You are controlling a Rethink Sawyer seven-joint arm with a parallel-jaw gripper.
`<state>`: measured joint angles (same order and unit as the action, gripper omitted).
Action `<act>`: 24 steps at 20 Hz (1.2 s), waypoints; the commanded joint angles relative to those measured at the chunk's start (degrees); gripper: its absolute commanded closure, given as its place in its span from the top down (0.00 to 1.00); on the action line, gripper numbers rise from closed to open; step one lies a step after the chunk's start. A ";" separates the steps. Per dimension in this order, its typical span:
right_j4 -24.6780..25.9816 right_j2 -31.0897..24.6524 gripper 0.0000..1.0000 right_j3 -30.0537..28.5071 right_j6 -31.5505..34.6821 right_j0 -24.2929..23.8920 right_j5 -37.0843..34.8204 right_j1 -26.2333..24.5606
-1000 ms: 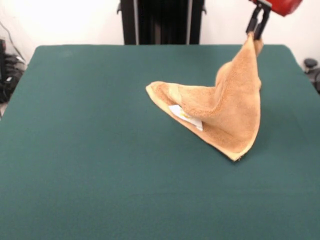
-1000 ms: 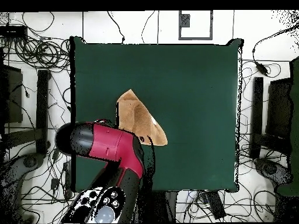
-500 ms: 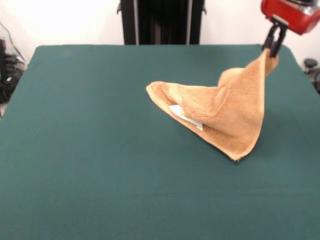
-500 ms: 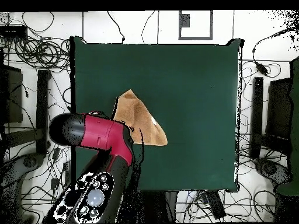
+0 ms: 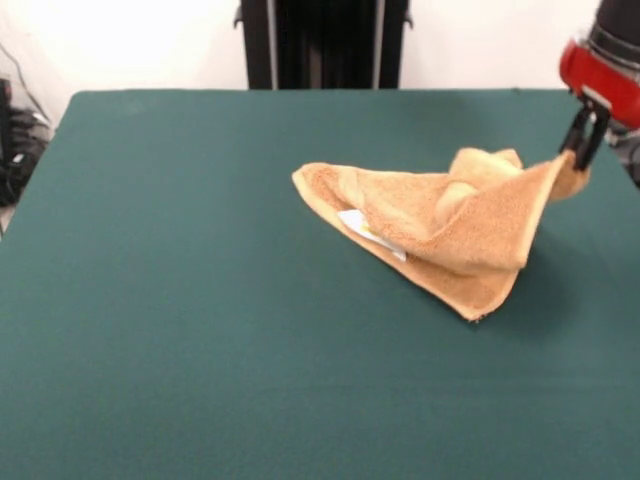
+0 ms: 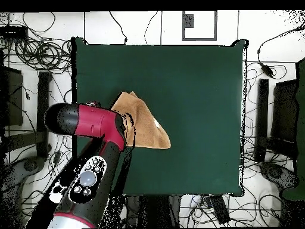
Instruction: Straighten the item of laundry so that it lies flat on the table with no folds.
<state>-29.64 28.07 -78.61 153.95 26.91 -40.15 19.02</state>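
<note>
Green bench [image 5: 180, 330] carries a crumpled orange towel [image 5: 430, 235] right of centre, its far-right corner lifted and clamped in the end effector [image 5: 583, 140].

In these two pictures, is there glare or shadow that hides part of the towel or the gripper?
Front view: the wall behind is bright, yet the towel is evenly lit, with a soft shadow on the table beside it; the gripper shows dark at the right edge. Overhead view: the arm covers the gripper and part of the towel.
</note>
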 commanded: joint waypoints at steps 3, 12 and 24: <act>-4.56 1.83 0.00 13.04 27.28 2.84 -5.45 -9.82; -5.10 7.00 0.00 23.52 35.97 3.20 -8.91 -17.70; -7.52 12.47 0.00 35.48 44.32 0.79 -10.52 -25.62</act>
<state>-33.06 40.01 -51.58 177.29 28.17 -43.68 -2.49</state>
